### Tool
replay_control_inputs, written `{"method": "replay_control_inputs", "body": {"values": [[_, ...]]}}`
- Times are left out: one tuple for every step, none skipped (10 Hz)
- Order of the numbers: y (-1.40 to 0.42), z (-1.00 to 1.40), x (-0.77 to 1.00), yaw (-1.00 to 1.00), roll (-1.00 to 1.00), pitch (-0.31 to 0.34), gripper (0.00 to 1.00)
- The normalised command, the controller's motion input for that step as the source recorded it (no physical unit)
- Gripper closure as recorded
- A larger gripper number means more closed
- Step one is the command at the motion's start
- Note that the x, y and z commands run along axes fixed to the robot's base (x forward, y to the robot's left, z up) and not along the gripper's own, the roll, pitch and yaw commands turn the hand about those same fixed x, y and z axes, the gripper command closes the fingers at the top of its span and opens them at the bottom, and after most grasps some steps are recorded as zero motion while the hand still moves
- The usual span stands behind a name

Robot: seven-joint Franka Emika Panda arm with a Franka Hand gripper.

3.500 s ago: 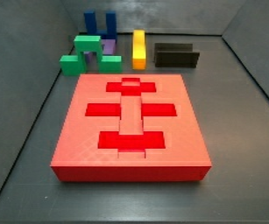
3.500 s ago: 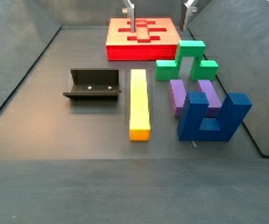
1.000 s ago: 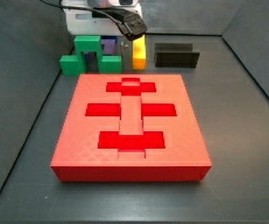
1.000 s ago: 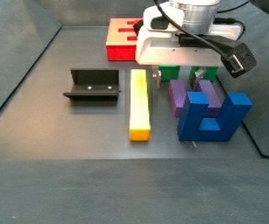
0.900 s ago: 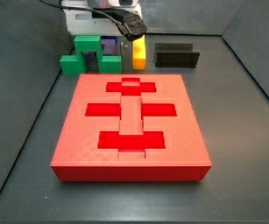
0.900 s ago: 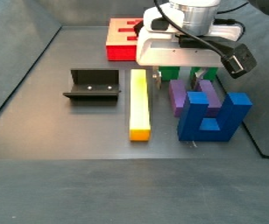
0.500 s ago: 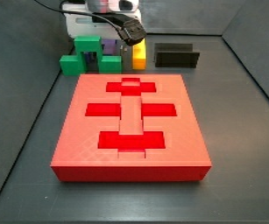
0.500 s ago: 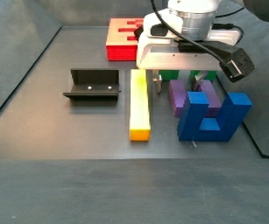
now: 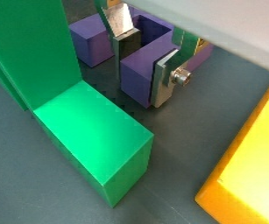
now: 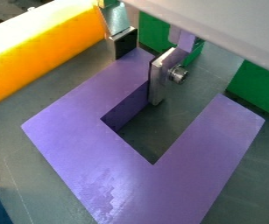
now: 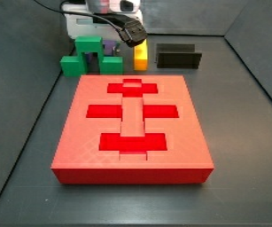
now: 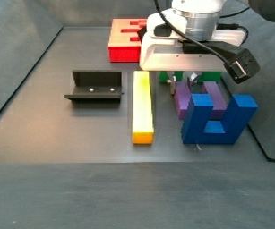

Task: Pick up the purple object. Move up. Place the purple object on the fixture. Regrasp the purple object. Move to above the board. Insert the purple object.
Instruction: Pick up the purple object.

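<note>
The purple object [image 10: 84,144] lies flat on the floor between the yellow bar and the blue block, its two prongs showing in both wrist views. My gripper [image 10: 140,57] is down over it and closing, its two fingers straddling one prong [image 9: 139,77]. One finger [image 10: 162,77] stands in the slot and the other sits outside the prong, with a small gap showing. In a side view a green block hides much of the purple object [image 12: 182,101]. The red board [image 11: 132,124] lies in front. The fixture [image 12: 94,87] stands apart, beyond the yellow bar.
A long yellow bar [image 12: 142,107] lies close beside the purple object. A blue upright block [image 12: 219,121] stands on its other side. Green stepped blocks [image 11: 85,55] crowd the gripper's far side [image 9: 89,131]. Grey walls enclose the floor.
Over the last second the gripper has come down a little lower around the purple prong. Nothing else on the floor has moved.
</note>
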Motion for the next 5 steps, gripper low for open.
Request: {"method": "replay_control_inputs", "body": {"values": [[0.0,0.0,0.0,0.0,0.0,0.0,1.0],[0.0,0.0,0.0,0.0,0.0,0.0,1.0],[0.0,0.0,0.0,0.0,0.0,0.0,1.0],[0.0,0.0,0.0,0.0,0.0,0.0,1.0],[0.0,0.0,0.0,0.0,0.0,0.0,1.0]]}}
